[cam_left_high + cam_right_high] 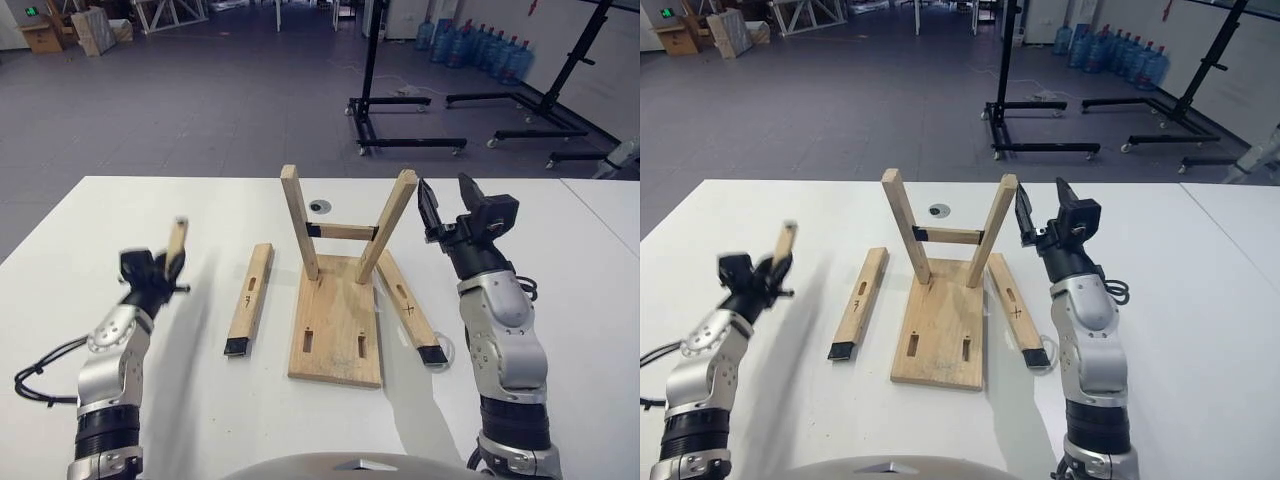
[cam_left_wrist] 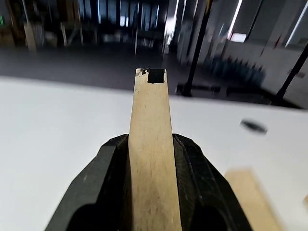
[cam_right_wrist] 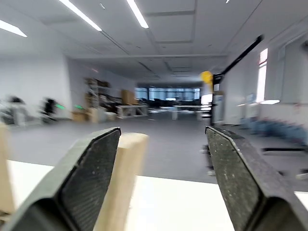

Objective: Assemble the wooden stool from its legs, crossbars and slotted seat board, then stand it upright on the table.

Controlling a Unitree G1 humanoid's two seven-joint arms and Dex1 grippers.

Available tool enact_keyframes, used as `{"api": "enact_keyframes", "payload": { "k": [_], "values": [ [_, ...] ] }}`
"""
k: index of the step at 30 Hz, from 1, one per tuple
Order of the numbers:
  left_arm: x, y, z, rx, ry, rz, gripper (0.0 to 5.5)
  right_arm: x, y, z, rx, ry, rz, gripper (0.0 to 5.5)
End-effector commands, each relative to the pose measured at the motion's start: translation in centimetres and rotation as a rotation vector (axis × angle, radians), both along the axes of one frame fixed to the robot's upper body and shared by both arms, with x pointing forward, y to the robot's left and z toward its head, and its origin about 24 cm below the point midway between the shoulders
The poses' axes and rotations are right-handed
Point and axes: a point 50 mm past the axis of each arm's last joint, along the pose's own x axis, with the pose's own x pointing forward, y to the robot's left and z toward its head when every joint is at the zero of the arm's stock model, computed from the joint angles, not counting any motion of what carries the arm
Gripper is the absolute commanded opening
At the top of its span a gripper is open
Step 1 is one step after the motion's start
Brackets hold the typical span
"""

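Left eye view: pale slotted wooden seat board point(image 1: 335, 335) lies on the white table point(image 1: 570, 290), two upright legs point(image 1: 299, 222) and a crossbar point(image 1: 342, 232) planted in it; loose legs point(image 1: 249, 298) flank it; left gripper point(image 1: 166, 264) clamps a short wooden bar point(image 1: 177, 243); right gripper point(image 1: 450, 204) gapes wide beside them.

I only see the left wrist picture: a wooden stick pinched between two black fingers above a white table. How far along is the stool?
Observer: The seat board lies flat mid-table with the left upright leg and the right upright leg standing in it, joined by a crossbar.
Operator: So my stick is the last part?
Observer: No. Two slotted pieces lie flat on the table, the left piece and the right piece, either side of the board.
Operator: What's the other arm doing?
Observer: The right gripper is open and empty, beside the right upright leg.
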Motion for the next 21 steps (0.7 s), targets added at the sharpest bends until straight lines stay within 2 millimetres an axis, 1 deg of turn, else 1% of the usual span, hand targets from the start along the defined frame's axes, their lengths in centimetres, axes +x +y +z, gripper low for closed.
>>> {"api": "enact_keyframes", "payload": {
  "k": [1,3,5,6,8,10,12,16,19,21],
  "values": [
    [-0.1,-5.4,5.9,0.073,-0.347,-0.247,1.27,-0.6,1.6,1.0,0.172,0.021,0.258,3.26],
    [-0.8,-7.9,7.5,0.104,-0.446,-0.383,1.27,-0.9,2.7,1.2,0.244,0.052,0.390,3.26],
    [-1.1,-10.1,7.8,0.116,-0.474,-0.522,1.27,-1.0,3.7,1.2,0.274,0.089,0.489,3.26],
    [-1.1,-10.8,7.7,0.124,-0.473,-0.573,1.27,-1.0,4.0,1.1,0.288,0.111,0.526,3.26],
    [-1.4,-12.3,6.0,0.189,-0.420,-0.721,1.27,-0.5,4.9,0.6,0.381,0.174,0.609,3.26],
    [-1.3,-13.0,5.1,0.203,-0.391,-0.783,1.27,-0.2,5.7,0.2,0.423,0.214,0.660,3.26],
    [-1.0,-13.4,4.7,0.239,-0.381,-0.805,1.27,0.0,6.6,0.2,0.441,0.234,0.718,3.26],
    [-0.5,-14.3,4.4,0.218,-0.374,-0.821,1.27,0.0,8.2,0.0,0.462,0.289,0.804,3.26],
    [-0.3,-14.4,4.3,0.226,-0.375,-0.804,1.27,-0.4,8.5,0.0,0.503,0.311,0.867,3.26],
    [-0.2,-14.5,4.2,0.230,-0.375,-0.800,1.27,-0.5,8.5,0.0,0.522,0.322,0.877,3.26]
  ]
}}
